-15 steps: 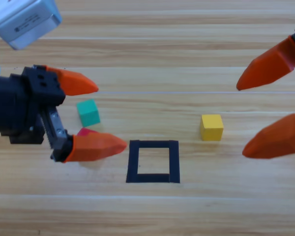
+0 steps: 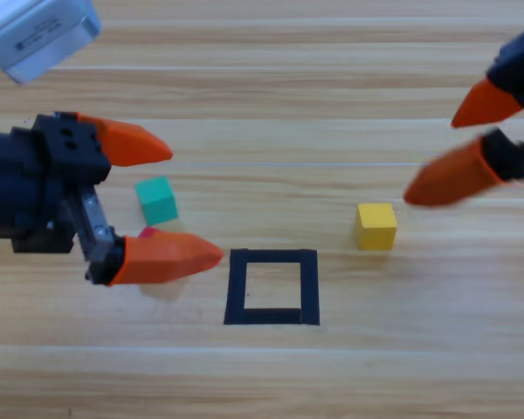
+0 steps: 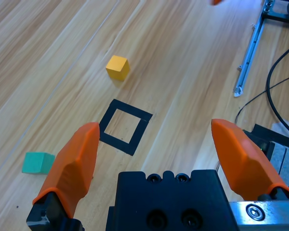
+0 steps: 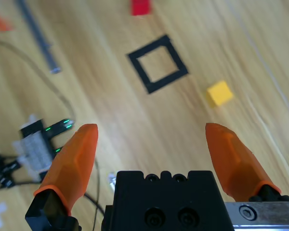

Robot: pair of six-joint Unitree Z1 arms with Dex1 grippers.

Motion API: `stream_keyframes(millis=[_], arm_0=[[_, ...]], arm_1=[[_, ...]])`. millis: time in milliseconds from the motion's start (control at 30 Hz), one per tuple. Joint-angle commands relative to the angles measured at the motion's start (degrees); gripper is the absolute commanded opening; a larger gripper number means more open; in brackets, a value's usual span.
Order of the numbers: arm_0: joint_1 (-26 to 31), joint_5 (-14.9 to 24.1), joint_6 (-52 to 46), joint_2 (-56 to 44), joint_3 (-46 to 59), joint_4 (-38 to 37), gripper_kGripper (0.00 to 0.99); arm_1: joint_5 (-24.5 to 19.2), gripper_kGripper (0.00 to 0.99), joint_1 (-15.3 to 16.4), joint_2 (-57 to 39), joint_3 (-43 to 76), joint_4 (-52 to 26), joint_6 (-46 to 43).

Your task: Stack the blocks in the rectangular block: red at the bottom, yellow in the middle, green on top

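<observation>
My left gripper (image 2: 195,202) hovers open at the left of the table. The green cube (image 2: 157,200) lies between its jaws in the high view, and also shows in the left wrist view (image 3: 37,162). Only a sliver of the red cube (image 2: 147,232) peeks from under the nearer jaw; the right wrist view shows more of it. Just right of that jaw lies the black tape square (image 2: 237,286) (image 3: 134,108) (image 4: 147,45), with nothing inside it. The yellow cube (image 2: 375,226) (image 3: 118,67) (image 4: 219,92) rests to the square's right. My right gripper (image 2: 430,161) is open, above and right of the yellow cube.
On the table run a metal rail (image 3: 250,48) and black cables (image 3: 279,72). The right wrist view shows more cables and a small device with green lights (image 4: 43,139) on the table.
My right gripper has swung upward and turned, so its jaws now point down-left toward the yellow cube. The left gripper has barely shifted. No cube has moved.
</observation>
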Motion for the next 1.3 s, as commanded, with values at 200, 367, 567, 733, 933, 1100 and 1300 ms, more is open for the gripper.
stream_keyframes(millis=[200,367,567,733,933,1100,1300], arm_0=[[-0.5,11.4,-6.1,-0.4,-5.0,7.3,0.990],[10.3,14.3,-13.7,0.3,-12.0,19.1,0.990],[20.4,9.5,-20.4,10.7,-17.7,30.5,0.990],[23.2,5.6,-22.4,25.5,-20.8,35.0,0.990],[23.2,5.4,-24.6,38.7,-22.4,35.8,0.990],[23.2,3.8,-25.7,41.9,-23.9,35.7,0.990],[23.2,2.1,-26.7,41.5,-26.5,36.6,0.990]], arm_1=[[-20.9,0.988,-4.8,17.5,-3.2,-3.3,16.8],[-17.1,0.988,-10.5,17.5,-3.8,-2.6,21.6],[-15.2,0.988,-14.6,24.6,-7.4,-1.0,28.9],[-14.3,0.988,-15.1,36.1,-18.7,9.7,35.9],[-10.4,0.988,-15.1,42.9,-23.5,12.9,39.3],[-8.5,0.988,-15.1,44.7,-23.1,12.9,40.1],[-7.4,0.986,-15.1,45.5,-24.2,12.8,39.9]])
